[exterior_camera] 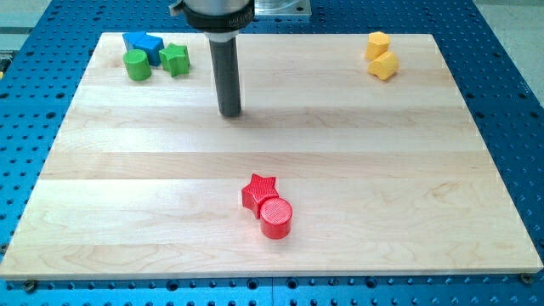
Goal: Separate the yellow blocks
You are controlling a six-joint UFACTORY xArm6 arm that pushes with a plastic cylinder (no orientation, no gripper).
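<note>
A dark rod arm is standing over a pale wooden board (102, 255) laid on a blue perforated table (518, 102), my tip (229, 113) resting on the wood at about 12 o'clock from the board's centre, touching nothing. There is no hand to open or close here: the arm is ending in a bare rod and is gripping nothing. The task's two yellow blocks are sitting at roughly 2 o'clock, near the board's far right corner: the upper yellow block (377, 44), a faceted piece, is touching the lower yellow block (384, 65), whose exact shape is hard to read. Both are lying well apart from my tip, at its 3 o'clock. At about 10 o'clock a green cylinder (136, 65), a green star (176, 59) and a blue block (143, 45) are clustering together; at 6 o'clock a red star (258, 193) is pressing against a red cylinder (276, 218). The risks, as judged from here, are lying with the corner: the yellow pair is sitting close to the board's top and right edges, so a push aimed outward could be sending one block off the wood, and a push meeting the pair broadside rather than at the seam could be sliding both along together, still joined. No brand, label or legible writing is showing anywhere in the view.
</note>
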